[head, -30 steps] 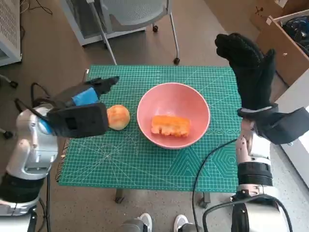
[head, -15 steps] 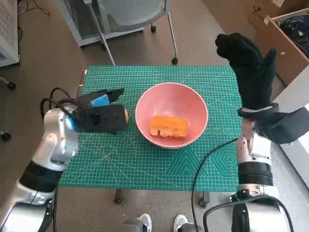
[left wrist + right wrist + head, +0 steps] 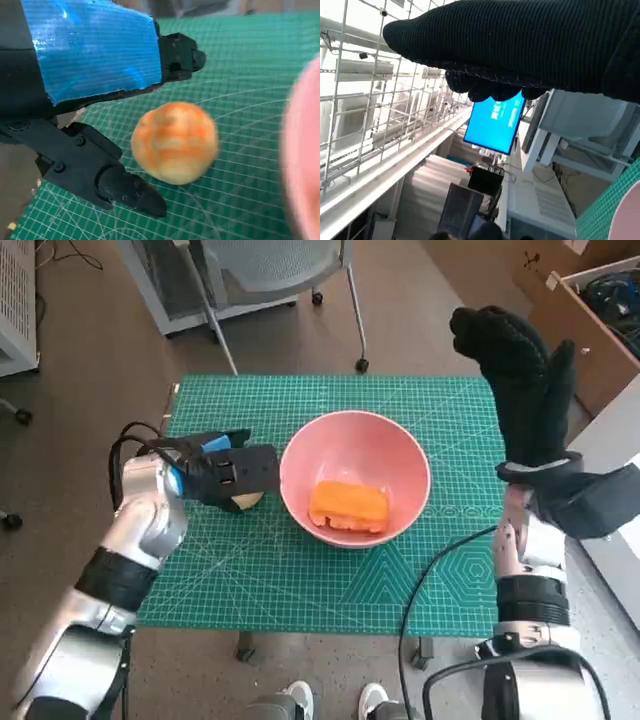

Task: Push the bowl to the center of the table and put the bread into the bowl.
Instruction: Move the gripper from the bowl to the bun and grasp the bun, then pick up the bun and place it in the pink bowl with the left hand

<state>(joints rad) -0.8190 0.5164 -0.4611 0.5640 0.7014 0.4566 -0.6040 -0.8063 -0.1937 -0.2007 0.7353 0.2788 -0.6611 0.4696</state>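
Observation:
A pink bowl (image 3: 400,455) stands near the middle of the green mat (image 3: 300,580), with an orange slab of bread (image 3: 348,506) lying inside it. Just left of the bowl a round bread roll (image 3: 247,502) lies on the mat, mostly covered in the head view by my left hand (image 3: 225,475). The left wrist view shows the roll (image 3: 174,142) between the spread black fingers (image 3: 125,187), with gaps on both sides, and the bowl's rim (image 3: 302,150) close by. My right hand (image 3: 515,380) is raised above the mat's far right corner, fingers apart, holding nothing.
An office chair (image 3: 280,270) stands behind the table, and a cardboard box (image 3: 590,320) is at the back right. A black cable (image 3: 440,560) crosses the mat's front right. A person's shoes (image 3: 300,700) show at the front edge.
My left hand has swung right and down over the round roll, its fingers now on either side of it. The right hand has stayed raised in place.

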